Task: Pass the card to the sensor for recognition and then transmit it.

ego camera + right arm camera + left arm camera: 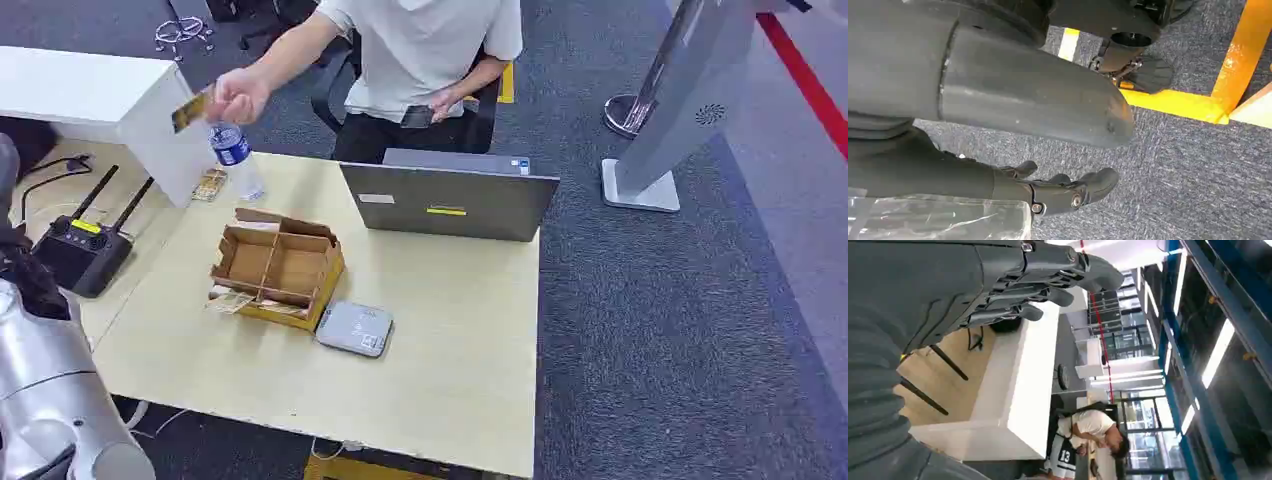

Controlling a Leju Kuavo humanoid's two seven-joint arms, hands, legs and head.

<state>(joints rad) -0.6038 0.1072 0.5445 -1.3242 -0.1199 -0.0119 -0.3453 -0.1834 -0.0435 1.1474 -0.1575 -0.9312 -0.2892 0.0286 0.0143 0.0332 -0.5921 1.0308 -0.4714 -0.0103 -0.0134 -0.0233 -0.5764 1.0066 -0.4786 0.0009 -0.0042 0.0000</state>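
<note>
A person's hand (238, 95) holds a gold card (190, 108) in the air above the table's far left corner, over a water bottle (236, 158). The flat grey-white sensor (355, 328) lies on the table (450, 370) beside a cardboard tray (278, 265) with compartments. My left hand (1048, 285) is raised, with its fingers stretched out and apart and nothing in it. In the right wrist view my right hand (1063, 187) hangs over the grey carpet and holds nothing, its fingers loosely bent.
A grey laptop (450, 200) stands open at the table's far edge, in front of the seated person (420, 60). A black remote controller sits on the low side surface at left. A white desk (90, 95) and a kiosk stand (680, 100) flank the area.
</note>
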